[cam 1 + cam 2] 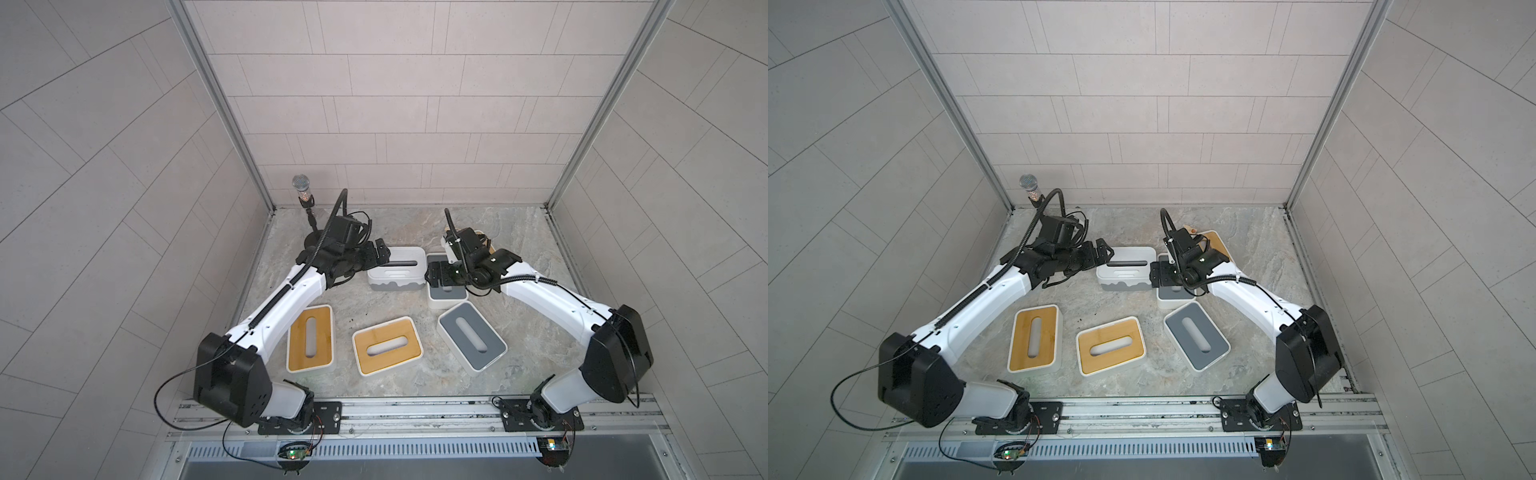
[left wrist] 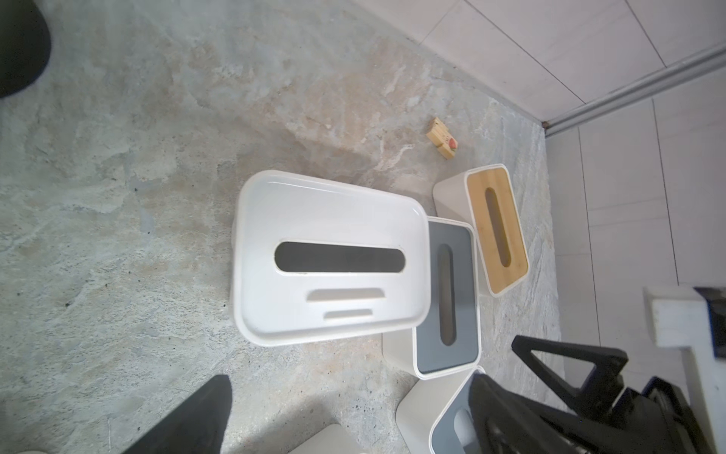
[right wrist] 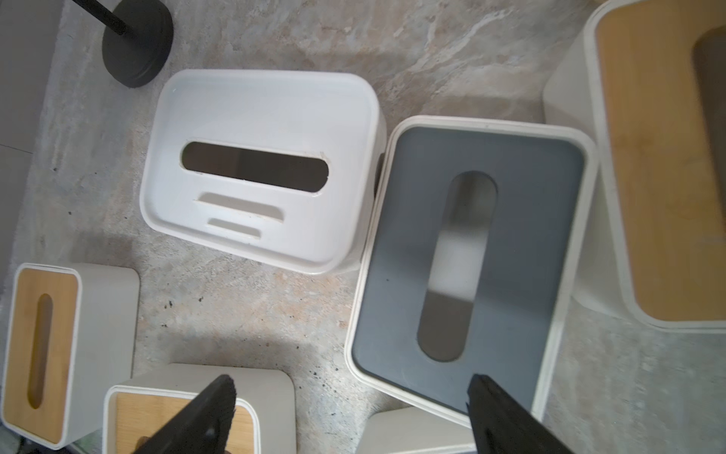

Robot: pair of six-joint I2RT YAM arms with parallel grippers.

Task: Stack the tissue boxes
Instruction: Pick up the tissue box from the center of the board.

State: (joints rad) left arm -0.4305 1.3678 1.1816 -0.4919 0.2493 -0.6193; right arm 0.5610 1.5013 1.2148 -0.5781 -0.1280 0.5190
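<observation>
Marbled tabletop, tiled walls: the right gripper hangs empty with its jaws spread over the near corner of a grey box. Just beside that stands the white box, and at its far end is the left gripper, wide and empty. No box rests on another, so stacking looks unstarted. The next move calls for centring over the grey box, lowering and clamping.

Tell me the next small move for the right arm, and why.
Probably nudge the right gripper away from the all-white box, centring it over the grey-topped box. Its jaws are open and empty, but one finger hangs over the grey lid, not outside its wall; closing now would likely miss.
</observation>
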